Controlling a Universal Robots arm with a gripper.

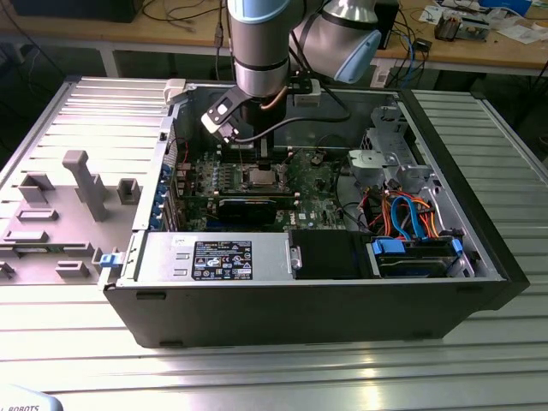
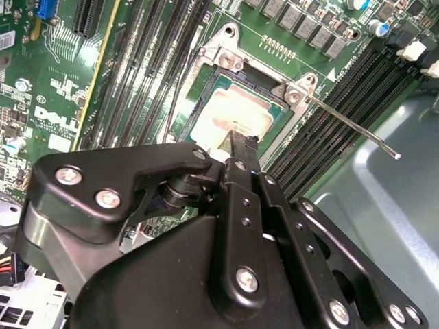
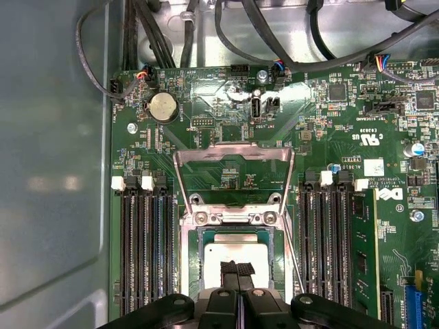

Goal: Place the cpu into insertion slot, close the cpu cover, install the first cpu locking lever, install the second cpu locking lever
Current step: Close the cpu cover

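The cpu (image 3: pixel 236 250) lies flat in its socket on the green motherboard (image 3: pixel 226 103), silver top up. The end effector (image 3: pixel 237 269) hangs straight over it. Its two black fingers are pressed together and hold nothing. Their tips are at the middle of the chip's top, and I cannot tell whether they touch it.

Just past the socket the cpu cover (image 3: pixel 233 152) stands swung open. Through its window the board shows.

In the second wrist view a thin metal lever (image 2: pixel 350 126) sticks out from one socket corner, raised clear of the board and reaching over the black memory slots (image 2: pixel 329 130). Rows of such slots flank the socket on both sides.

Farther out are a round coin battery (image 3: pixel 163 107) and dark cables (image 3: pixel 274 41) at the board's edge.

In the exterior view the arm reaches down into an open computer case (image 1: pixel 300 291), which lies on its side on a ribbed metal tabletop (image 1: pixel 257 377).
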